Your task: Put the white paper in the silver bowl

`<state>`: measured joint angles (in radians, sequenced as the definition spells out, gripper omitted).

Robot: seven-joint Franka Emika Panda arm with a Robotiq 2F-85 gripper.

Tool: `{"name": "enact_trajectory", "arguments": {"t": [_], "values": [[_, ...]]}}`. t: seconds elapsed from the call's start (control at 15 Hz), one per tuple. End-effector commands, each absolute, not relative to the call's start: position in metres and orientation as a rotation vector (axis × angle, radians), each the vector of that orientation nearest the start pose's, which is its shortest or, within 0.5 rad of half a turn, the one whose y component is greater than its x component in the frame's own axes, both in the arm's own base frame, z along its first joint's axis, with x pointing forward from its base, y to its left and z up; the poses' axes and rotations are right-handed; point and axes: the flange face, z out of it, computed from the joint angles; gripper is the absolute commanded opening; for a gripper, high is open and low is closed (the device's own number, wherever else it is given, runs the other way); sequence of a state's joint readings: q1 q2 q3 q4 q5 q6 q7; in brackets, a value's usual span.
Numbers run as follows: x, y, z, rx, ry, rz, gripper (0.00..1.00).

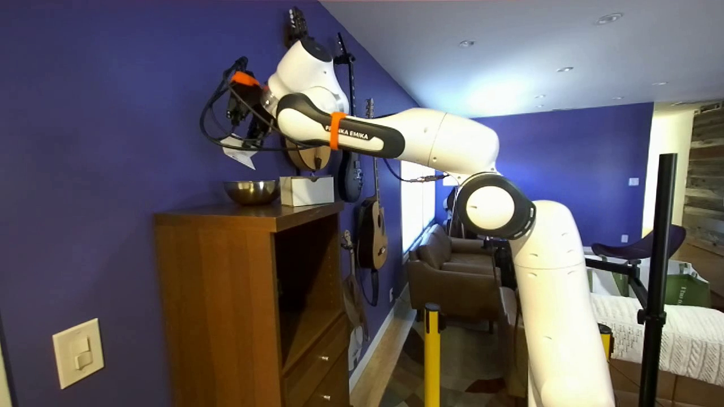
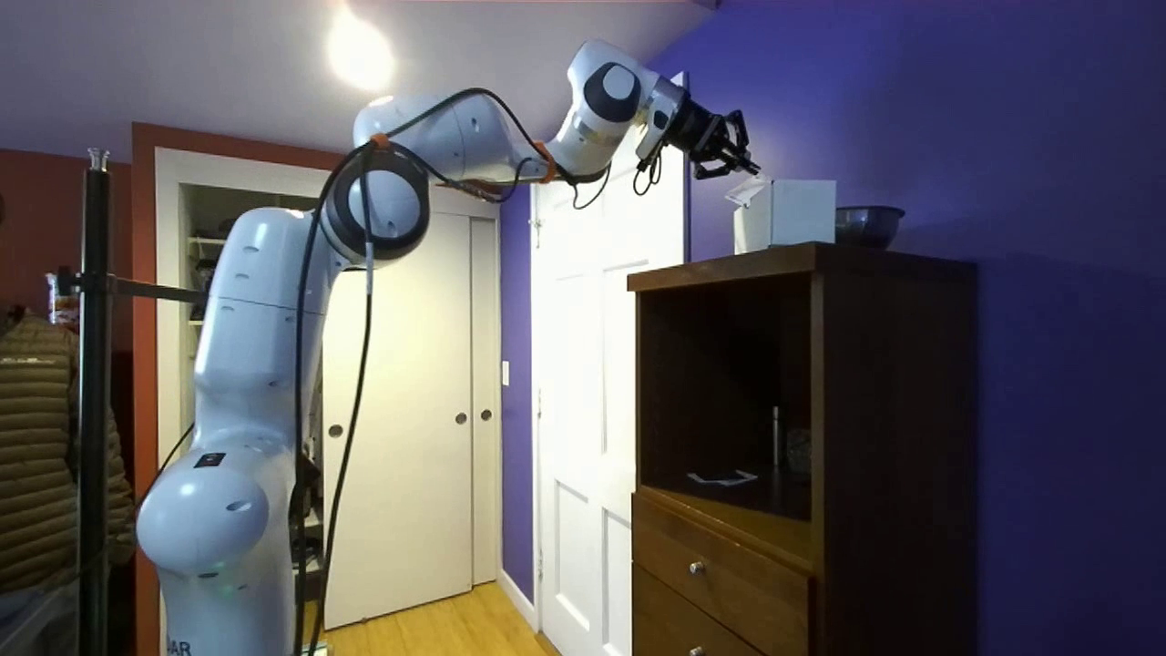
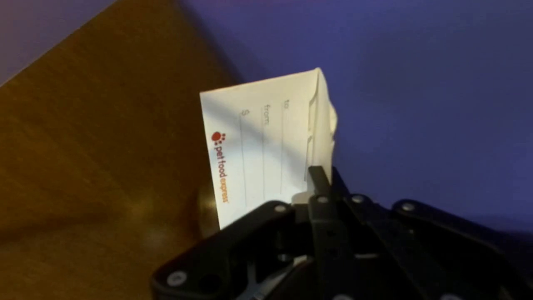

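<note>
Paper (image 3: pixel 258 137) is in the grasp of my tool (image 3: pixel 329 178): the fingers are clenched on the folded side of the white sheet, and most of it juts out past their tips. On the wrist feed I can read "pet food express", "to", "from" and "$" on its face. In an exterior view the sheet slants down beneath the tool. The silver bowl (image 1: pixel 251 193) sits upright further below the tool as that camera sees it, and a strip of purple wall (image 1: pixel 113 141) shows between the sheet's bottom corner and the bowl's rim, so I have the two apart. How the tool lines up with the bowl in depth I cannot tell.

A white box (image 2: pixel 803 211) stands just beside the bowl, also lower than the tool; in an exterior view sheet and box overlap, and I can't tell whether they touch. Box and bowl rest on top of the wooden desk (image 1: pixel 218 282). On my wrist camera the desk's top spreads left of the fingers and ends in an edge at upper left, while the wall takes up the right side. Past the tool, guitars (image 1: pixel 373 233) hang along that wall. My arm (image 1: pixel 464 141) reaches the tool from high up, with free air beneath it in both exterior views.
</note>
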<state>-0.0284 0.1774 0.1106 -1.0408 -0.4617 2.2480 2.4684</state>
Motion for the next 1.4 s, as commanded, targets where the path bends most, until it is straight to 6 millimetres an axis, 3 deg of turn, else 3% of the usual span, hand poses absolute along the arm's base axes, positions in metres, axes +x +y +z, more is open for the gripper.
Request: {"name": "enact_trajectory", "arguments": {"t": [0.0,0.2,0.27,0.33,0.6,0.93,1.07,1.33], "values": [[0.633,0.02,0.865,-0.636,1.96,-0.949,0.0],[0.644,0.012,0.863,-0.465,1.967,-1.029,0.0],[0.635,-0.005,0.878,-0.473,1.971,-1.083,0.08],[0.639,-0.006,0.874,-0.467,1.994,-1.11,0.27],[0.637,-0.007,0.87,-0.403,2.073,-1.161,0.54],[0.633,0.007,0.862,-0.505,2.166,-1.091,0.88],[0.618,0.016,0.871,-0.593,2.188,-1.024,0.99],[0.566,0.024,0.905,-0.883,2.182,-0.897,1.0]]}}
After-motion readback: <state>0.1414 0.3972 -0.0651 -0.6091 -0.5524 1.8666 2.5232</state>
